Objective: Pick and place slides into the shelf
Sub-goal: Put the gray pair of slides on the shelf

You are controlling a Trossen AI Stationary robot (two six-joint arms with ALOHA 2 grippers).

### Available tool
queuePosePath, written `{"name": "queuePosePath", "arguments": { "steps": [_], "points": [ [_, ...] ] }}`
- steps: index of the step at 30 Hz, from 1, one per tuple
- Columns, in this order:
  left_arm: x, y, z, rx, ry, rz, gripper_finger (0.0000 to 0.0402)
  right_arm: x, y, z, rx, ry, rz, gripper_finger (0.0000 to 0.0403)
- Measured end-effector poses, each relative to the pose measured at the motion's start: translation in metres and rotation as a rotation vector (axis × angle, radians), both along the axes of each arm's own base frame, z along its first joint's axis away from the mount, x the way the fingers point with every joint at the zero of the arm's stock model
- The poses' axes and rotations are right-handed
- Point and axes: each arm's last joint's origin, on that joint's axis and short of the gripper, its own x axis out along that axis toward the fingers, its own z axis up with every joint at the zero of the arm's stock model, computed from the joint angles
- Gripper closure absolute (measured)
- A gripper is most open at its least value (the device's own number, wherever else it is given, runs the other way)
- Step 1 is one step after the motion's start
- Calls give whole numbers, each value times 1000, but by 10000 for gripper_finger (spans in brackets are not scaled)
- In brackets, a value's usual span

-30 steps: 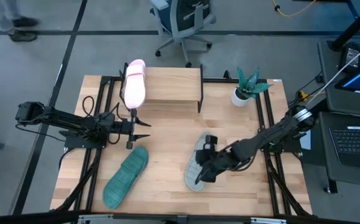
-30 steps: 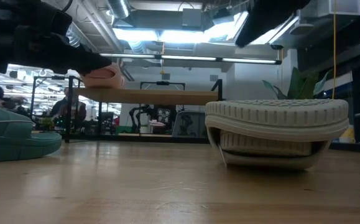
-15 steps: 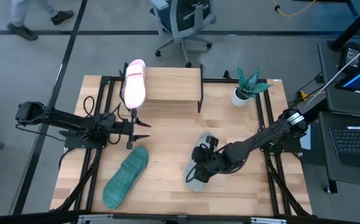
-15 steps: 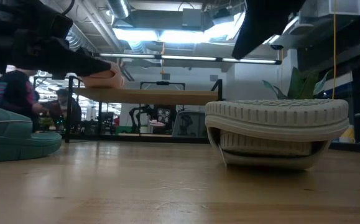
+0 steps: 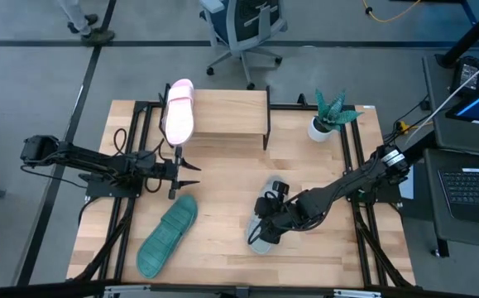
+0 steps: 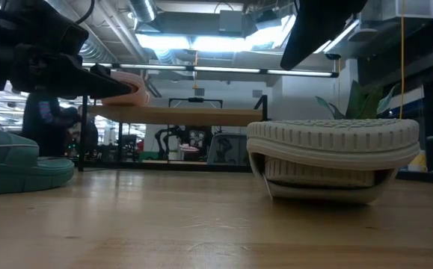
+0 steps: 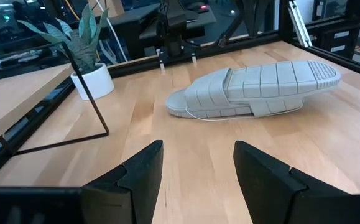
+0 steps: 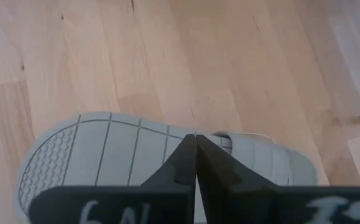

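Pale pink slide (image 5: 179, 111) lies on the left end of the shelf (image 5: 227, 112), so you can count one of three as placed. Grey slide (image 5: 265, 222) rests sole-up on the bench (image 5: 222, 174), right of centre. Teal slide (image 5: 167, 235) lies sole-down on the bench, toward its front left, well apart from the grey one. Judgement: roughly a third done; two slides left to pick, and the middle and right parts of the shelf plank look free for them.

Right pincer (image 5: 265, 228) sits directly over the grey slide. In the right wrist view its fingers (image 8: 186, 163) are pressed together, tips meeting above the ribbed sole; nothing is between them. The tips do not touch the sole.

Left pincer (image 5: 191, 170) hovers over the bench just in front of the shelf's left end, fingers (image 7: 143, 175) spread wide, holding nothing and pointing toward the grey slide. A potted plant (image 5: 330, 114) stands right of the shelf.
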Motion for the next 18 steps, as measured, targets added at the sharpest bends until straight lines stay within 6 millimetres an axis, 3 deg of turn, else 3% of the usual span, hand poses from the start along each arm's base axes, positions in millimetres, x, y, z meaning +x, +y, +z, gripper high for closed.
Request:
{"name": "queuePosePath", "arguments": {
  "steps": [10,18],
  "points": [
    [0,0,0,1,-2,0,211,2,-4,-1,11,0,-39,376],
    [0,0,0,1,-2,-1,211,2,-5,-1,-7,-3,-43,282]
  ]
}}
